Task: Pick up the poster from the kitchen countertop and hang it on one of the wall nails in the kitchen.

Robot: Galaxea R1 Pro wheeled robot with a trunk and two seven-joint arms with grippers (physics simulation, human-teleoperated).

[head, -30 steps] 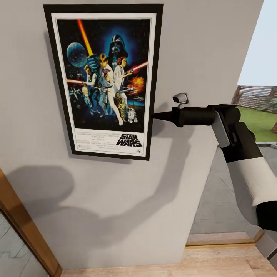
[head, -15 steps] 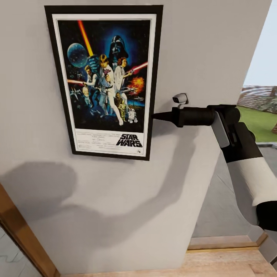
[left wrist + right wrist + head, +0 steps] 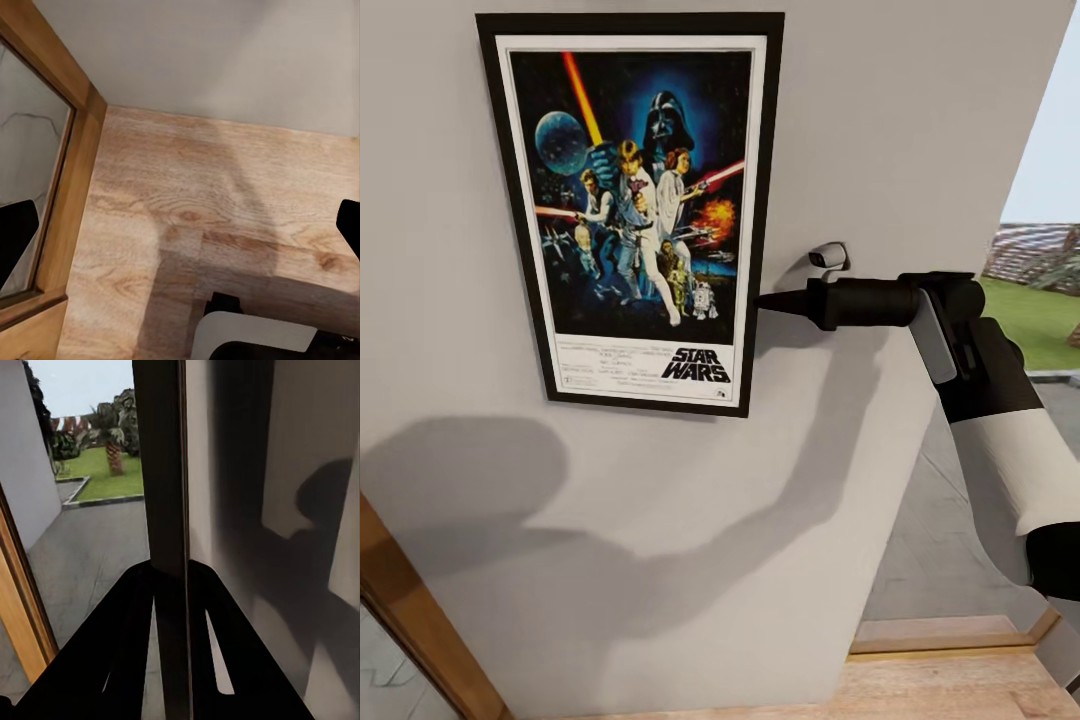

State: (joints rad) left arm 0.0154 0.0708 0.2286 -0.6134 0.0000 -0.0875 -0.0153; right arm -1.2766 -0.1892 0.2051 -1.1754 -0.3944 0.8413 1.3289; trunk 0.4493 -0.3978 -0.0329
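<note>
The poster, black-framed with a white border and colourful "STAR WARS" art, stands upright in front of the pale wall. My right gripper is shut on the poster's right edge, about two thirds of the way down. In the right wrist view the poster is an edge-on dark slat pinched between the black fingers. A small grey part of the gripper sticks out just right of the poster. My left gripper hangs open over the wooden floor, holding nothing. The kitchen countertop is out of view.
A wooden door frame runs along the lower left, with glass beside it. Wooden floor lies below the wall. To the right the wall ends at an opening onto paving and a green lawn.
The background has shifted slightly, with the door frame sliding towards the lower left. The poster and the right gripper keep the same hold and place in the view.
</note>
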